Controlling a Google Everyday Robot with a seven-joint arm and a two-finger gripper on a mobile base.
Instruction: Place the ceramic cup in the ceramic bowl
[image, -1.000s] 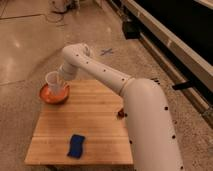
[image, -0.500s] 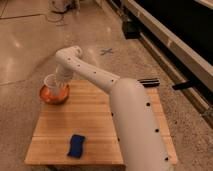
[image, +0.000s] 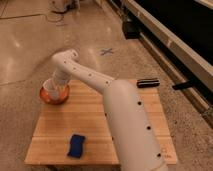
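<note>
The orange-red ceramic bowl (image: 48, 96) sits at the far left corner of the wooden table (image: 90, 117). The white ceramic cup (image: 51, 86) stands upright inside the bowl, its lower part hidden by the rim. My gripper (image: 60, 82) is at the end of the white arm (image: 92, 80), right against the cup's upper right side, above the bowl. The arm reaches in from the lower right and hides the table's middle right part.
A blue sponge (image: 76, 145) lies near the table's front edge, left of the arm. A black oblong object (image: 148, 82) lies at the far right corner. A blue tape cross (image: 106, 51) marks the floor behind the table, and dark furniture runs along the right.
The arm has swung a little left and down. The cup has sunk lower into the bowl.
</note>
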